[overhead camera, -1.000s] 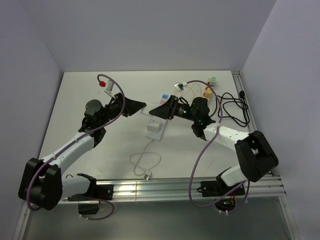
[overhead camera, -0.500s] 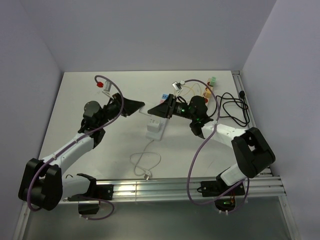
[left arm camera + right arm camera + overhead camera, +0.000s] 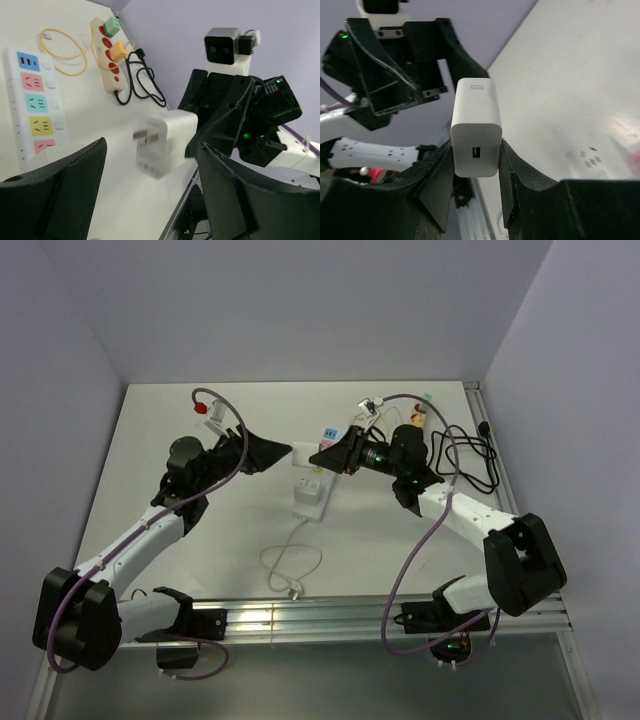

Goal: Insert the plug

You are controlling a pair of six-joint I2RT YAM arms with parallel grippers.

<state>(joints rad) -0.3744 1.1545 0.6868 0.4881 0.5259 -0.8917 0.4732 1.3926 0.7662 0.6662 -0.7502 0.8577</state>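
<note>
**Bench shot: charger in the air, not plugged in yet**

White bench, pale walls, both arms reaching in towards the middle. The charger (image 3: pixel 476 117) was off the surface, pinched at its sides by the right hand (image 3: pixel 320 455), whose two fingers were closed snugly on the white body. Its two flat prongs pointed away from that hand, towards the left one. So the pick-up looked done. What remained, as I judged it, was the real work: turning the prongs down, lining them up with a slot in the power strip (image 3: pixel 32 105) lying on the bench below and beside it, and pushing home (several coloured sockets in view were bare).

The right arm stretched across with its hand roughly level. The left hand (image 3: pixel 280 452) faced it tip to tip, near but apart, fingers spread wide and gripping nothing.
</note>
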